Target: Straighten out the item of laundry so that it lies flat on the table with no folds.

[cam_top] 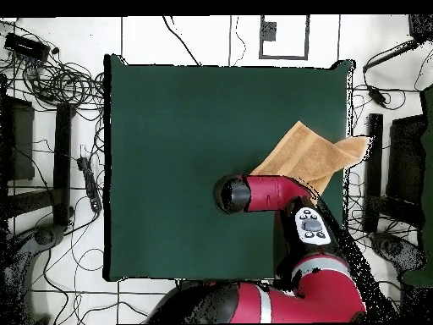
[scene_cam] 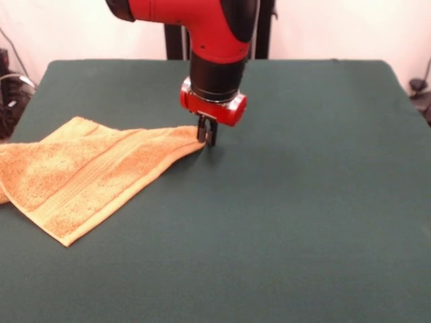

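Observation:
The golden-orange towel lies at the left of the green table, folded over itself, with a woven band along its near hem. Its left part runs off the table's edge. My gripper points straight down at the towel's right corner, low over the cloth, and its fingers look closed on that corner. In the overhead view the towel lies at the table's right side with one end over the edge, and the arm hides the gripper. No white tag shows.
The red arm reaches over the table's near right part in the overhead view. Cables and stands lie on the floor around the table. Dark gear stands past the table's right edge in the front view.

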Action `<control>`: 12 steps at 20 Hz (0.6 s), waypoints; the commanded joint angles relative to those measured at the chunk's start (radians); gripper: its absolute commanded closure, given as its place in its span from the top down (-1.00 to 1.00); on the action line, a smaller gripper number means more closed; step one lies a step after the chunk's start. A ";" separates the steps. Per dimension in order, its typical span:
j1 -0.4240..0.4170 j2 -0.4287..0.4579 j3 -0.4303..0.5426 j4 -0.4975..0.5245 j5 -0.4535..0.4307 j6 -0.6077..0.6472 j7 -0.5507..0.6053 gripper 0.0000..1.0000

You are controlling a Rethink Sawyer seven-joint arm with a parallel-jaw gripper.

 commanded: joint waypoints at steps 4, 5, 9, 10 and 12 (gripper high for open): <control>-0.044 0.297 0.045 -0.097 -0.014 -0.144 0.049 -1.00; -0.044 0.299 0.054 -0.090 -0.005 -0.154 0.055 -1.00; -0.028 0.287 0.079 -0.054 0.063 -0.203 0.127 -1.00; -0.023 0.282 0.083 -0.046 0.083 -0.214 0.148 -1.00; -0.034 0.270 0.103 -0.008 0.138 -0.234 0.194 -1.00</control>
